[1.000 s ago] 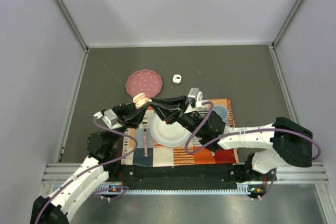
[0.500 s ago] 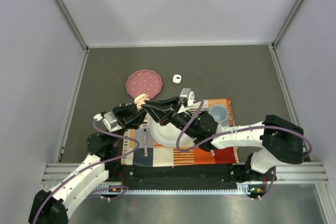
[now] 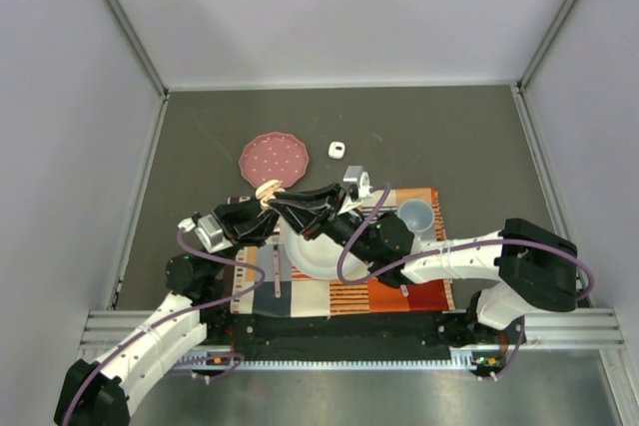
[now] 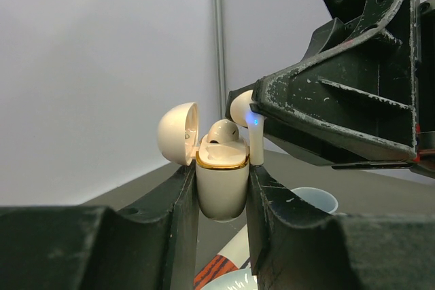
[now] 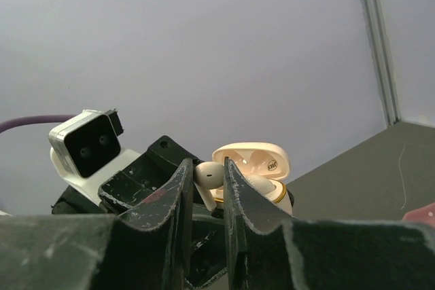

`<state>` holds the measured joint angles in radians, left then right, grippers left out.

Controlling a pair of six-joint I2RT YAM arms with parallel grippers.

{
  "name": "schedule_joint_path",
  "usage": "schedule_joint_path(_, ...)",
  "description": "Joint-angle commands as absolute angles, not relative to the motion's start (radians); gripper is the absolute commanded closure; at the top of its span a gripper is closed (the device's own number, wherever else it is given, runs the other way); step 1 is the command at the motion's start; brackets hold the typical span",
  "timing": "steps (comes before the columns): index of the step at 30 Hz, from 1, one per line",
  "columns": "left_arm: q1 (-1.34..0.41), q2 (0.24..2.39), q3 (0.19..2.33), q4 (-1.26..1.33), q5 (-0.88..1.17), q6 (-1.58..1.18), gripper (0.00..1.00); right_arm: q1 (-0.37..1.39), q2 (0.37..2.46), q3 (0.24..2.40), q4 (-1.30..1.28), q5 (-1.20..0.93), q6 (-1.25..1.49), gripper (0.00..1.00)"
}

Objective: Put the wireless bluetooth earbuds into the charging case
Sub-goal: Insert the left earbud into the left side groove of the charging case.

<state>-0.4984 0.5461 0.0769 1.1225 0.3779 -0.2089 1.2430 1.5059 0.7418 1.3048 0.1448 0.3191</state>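
My left gripper (image 4: 222, 172) is shut on the cream charging case (image 4: 222, 185), held upright above the table with its lid open to the left. The case has a gold rim. One earbud (image 4: 221, 131) sits in the case. My right gripper (image 5: 205, 168) is shut on a second white earbud (image 5: 208, 174). It holds this earbud (image 4: 243, 109) at the case's right rim, stem down, with a blue light lit on it. I cannot tell whether the stem is in its socket. In the top view the case (image 3: 268, 190) is between both gripper tips.
A pink plate (image 3: 273, 157) and a small white object (image 3: 337, 150) lie behind the grippers. A white plate (image 3: 318, 254), a pale blue cup (image 3: 416, 214) and a thin utensil (image 3: 277, 271) rest on a striped mat (image 3: 399, 291) below the arms.
The right gripper has moved left with the earbud, up to the case held by the left gripper. Over the last half second almost nothing moved.
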Motion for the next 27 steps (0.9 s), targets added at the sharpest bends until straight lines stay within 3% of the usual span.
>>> schedule_joint_path(1,-0.499,0.552,0.071,1.184,0.39,-0.196,1.0,1.255,1.479,0.79,1.565,0.127,0.351,1.0)
schedule_joint_path(27,-0.499,0.537,0.089,1.155,0.446,-0.201,1.0,1.256,1.516,0.813,1.6,0.161,0.353,1.0)
